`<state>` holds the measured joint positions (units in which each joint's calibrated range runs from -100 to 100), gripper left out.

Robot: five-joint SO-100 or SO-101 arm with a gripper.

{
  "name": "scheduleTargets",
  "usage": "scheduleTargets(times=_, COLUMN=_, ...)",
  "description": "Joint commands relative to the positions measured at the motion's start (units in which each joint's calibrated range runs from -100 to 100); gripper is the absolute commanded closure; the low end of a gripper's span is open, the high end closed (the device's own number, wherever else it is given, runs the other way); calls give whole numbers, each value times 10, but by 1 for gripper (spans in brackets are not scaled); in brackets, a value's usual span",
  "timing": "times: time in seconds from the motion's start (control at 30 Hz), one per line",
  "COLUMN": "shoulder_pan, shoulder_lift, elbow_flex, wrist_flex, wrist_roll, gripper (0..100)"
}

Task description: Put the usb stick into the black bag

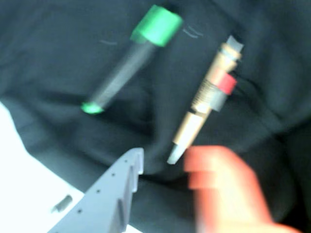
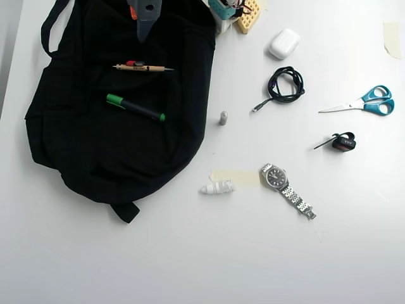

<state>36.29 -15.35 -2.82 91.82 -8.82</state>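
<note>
While my tool (image 1: 165, 194) hangs open and empty above the black bag (image 2: 95, 152), the usb stick (image 1: 226, 83) already lies on the fabric beside the wooden pen (image 2: 143, 68); I judge it best to retreat upward without brushing either.

My tool (image 1: 163, 194) was blurred in the wrist view, made of two unlike fingers. The left one (image 1: 109, 199) was grey plastic, tapering to a point, ridged along its inner edge and dotted with small dark holes. The right one (image 1: 226, 191) was orange-red and blocky. From overhead, my tool (image 2: 145, 19) showed grey with an orange sliver.
</note>
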Motion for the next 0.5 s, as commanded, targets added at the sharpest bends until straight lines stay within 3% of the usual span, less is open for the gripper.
scheduleTargets(times=0.0, shoulder_pan=-106, shoulder_lift=-28, elbow_flex=-148, wrist_flex=19, wrist_roll=33, gripper=98)
scheduleTargets(times=0.03, shoulder_pan=-151, shoulder_lift=-46, elbow_flex=-161, wrist_flex=34, wrist_roll=31, gripper=98)
scheduleTargets(times=0.13, shoulder_pan=-441, shoulder_lift=-82, elbow_flex=-132, wrist_flex=54, wrist_roll=32, gripper=98)
scheduleTargets(times=0.2, shoulder_pan=-579, shoulder_lift=-83, elbow_flex=-22, wrist_flex=-12, wrist_roll=28, gripper=98)
scheduleTargets(times=0.47, shoulder_pan=-607, shoulder_lift=-84, elbow_flex=245, wrist_flex=-277, wrist_roll=31, gripper=98)
